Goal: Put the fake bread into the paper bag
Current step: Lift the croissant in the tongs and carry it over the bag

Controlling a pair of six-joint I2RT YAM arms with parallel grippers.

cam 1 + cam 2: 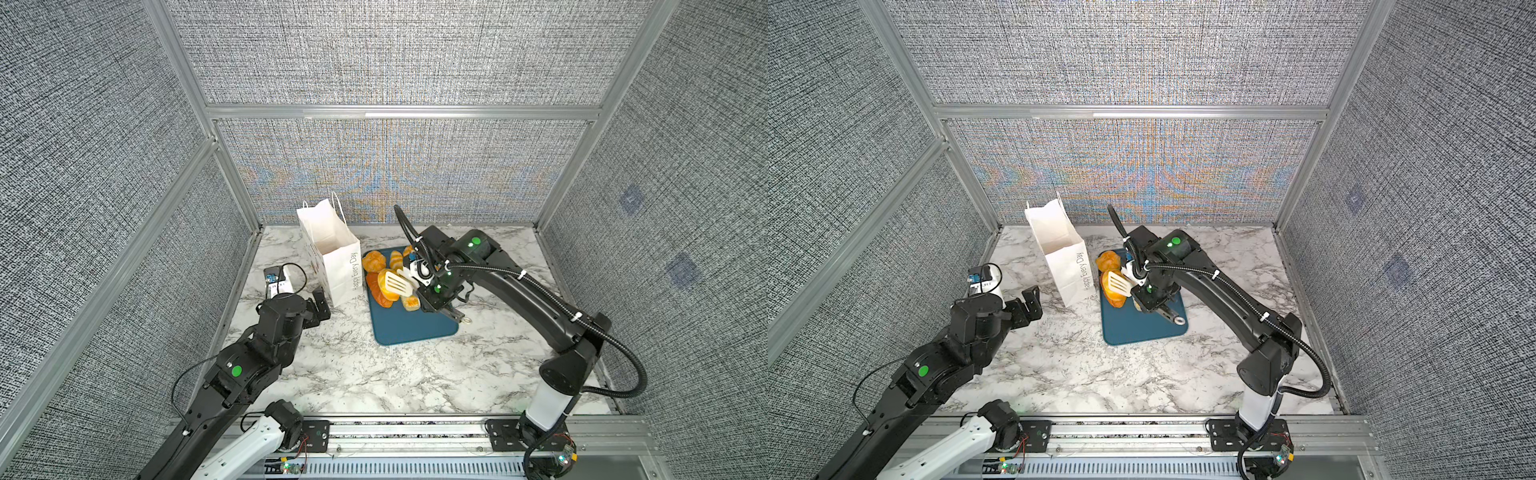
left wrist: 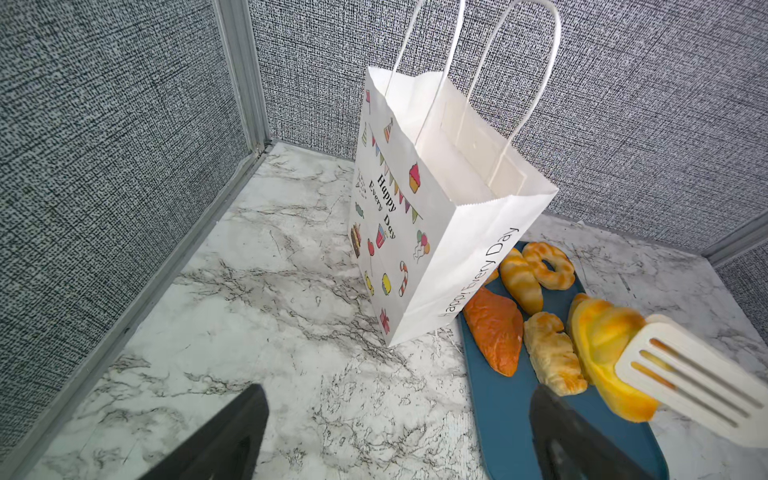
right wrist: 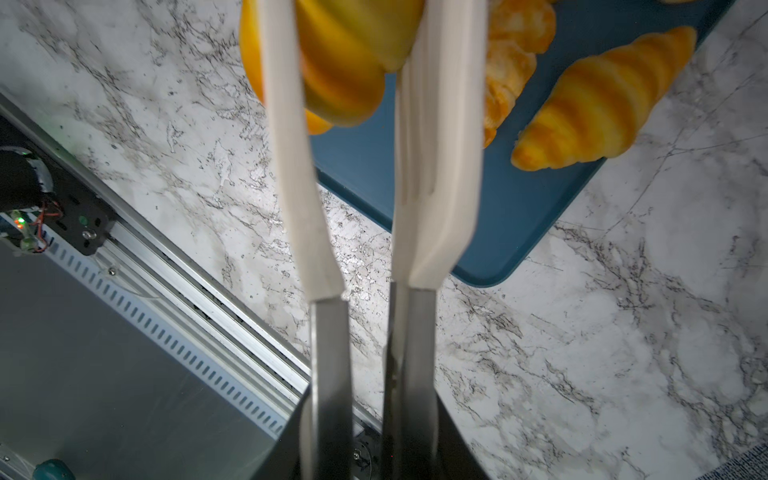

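The paper bag (image 1: 332,253) (image 1: 1065,259) (image 2: 436,216) stands upright and open-mouthed left of the teal tray (image 1: 411,328) (image 2: 498,411). My right gripper (image 1: 430,297) (image 3: 372,449) is shut on the steel handles of white slotted tongs (image 1: 397,282) (image 2: 698,382) (image 3: 291,166). The tongs pinch one yellow piece of fake bread (image 2: 602,345) (image 3: 345,62) above the tray, right of the bag. Several more pieces lie on the tray: a reddish triangle (image 2: 494,332), a ring (image 2: 548,266), a croissant (image 3: 606,104). My left gripper (image 1: 321,305) (image 2: 399,436) is open and empty by the bag's near corner.
Fabric walls close in the back and both sides, and the bag stands near the back wall. An aluminium rail (image 1: 415,432) runs along the table's front edge. Bare marble table (image 1: 374,374) lies between the tray and the rail.
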